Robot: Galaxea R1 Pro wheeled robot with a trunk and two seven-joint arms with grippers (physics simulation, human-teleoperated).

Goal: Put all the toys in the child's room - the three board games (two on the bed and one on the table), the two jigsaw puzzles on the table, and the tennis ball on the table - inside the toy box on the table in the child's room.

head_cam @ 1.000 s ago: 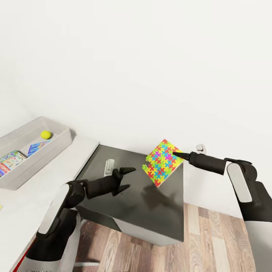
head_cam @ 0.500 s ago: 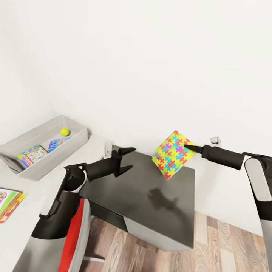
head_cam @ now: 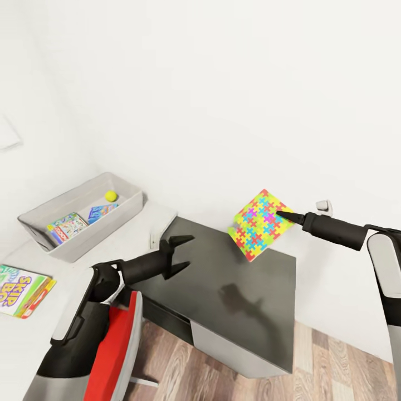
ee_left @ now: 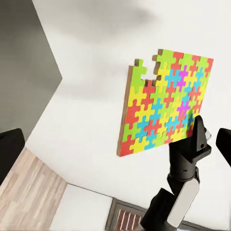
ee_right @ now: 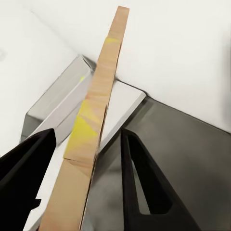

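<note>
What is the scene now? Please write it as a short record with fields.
held item: multicoloured flat jigsaw puzzle square, lifted above the dark grey corner section
right gripper: shut on the puzzle's edge
left gripper: open, holding nothing
light-grey toy box: holds small yellow ball and two flat game boxes
outside the box: SKIP BO game box on the pale table top

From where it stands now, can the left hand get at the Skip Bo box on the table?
Probably yes. The left hand is open and holds nothing, and the Skip Bo box lies flat on the pale table on that arm's side with nothing on it. The arm would have to swing back toward the robot.
</note>
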